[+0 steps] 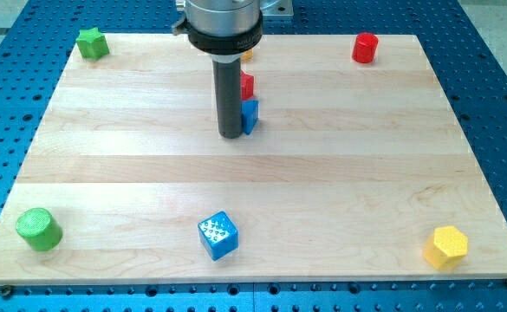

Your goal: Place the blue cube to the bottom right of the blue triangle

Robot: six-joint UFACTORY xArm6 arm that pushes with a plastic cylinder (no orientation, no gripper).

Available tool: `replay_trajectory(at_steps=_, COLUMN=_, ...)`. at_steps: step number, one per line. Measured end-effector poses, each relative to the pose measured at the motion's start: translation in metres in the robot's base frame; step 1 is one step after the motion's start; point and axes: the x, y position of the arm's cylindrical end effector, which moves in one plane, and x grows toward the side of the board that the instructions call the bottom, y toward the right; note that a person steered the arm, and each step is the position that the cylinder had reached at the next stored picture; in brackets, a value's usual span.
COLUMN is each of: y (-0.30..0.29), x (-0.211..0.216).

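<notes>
Blue cube (pixel 218 236) sits near the bench's (pixel 366 173) bottom edge, well apart from my tip (pixel 230 135). That tip rests just left of a partly hidden blue block (pixel 250 114), probably the blue triangle, below a red block (pixel 248 86). No pincer exists, so nothing is held.
</notes>
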Motion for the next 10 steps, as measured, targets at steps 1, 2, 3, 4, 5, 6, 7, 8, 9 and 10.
replay_trajectory(at_steps=1, y=-0.013, x=0.056)
replay_trajectory(at_steps=2, y=0.049, x=0.149)
replay_trajectory(at_steps=3, y=0.062, x=0.207)
replay_trajectory(at_steps=4, y=0.021, x=0.203)
replay_trajectory(at_steps=5, y=-0.016, x=0.184)
replay_trajectory(at_steps=6, y=-0.054, x=0.198)
replay_trajectory(at_steps=7, y=-0.033, x=0.166)
replay_trajectory(at_steps=8, y=-0.005, x=0.129)
replay_trajectory(at_steps=9, y=0.012, x=0.087)
replay_trajectory(at_steps=10, y=0.019, x=0.096)
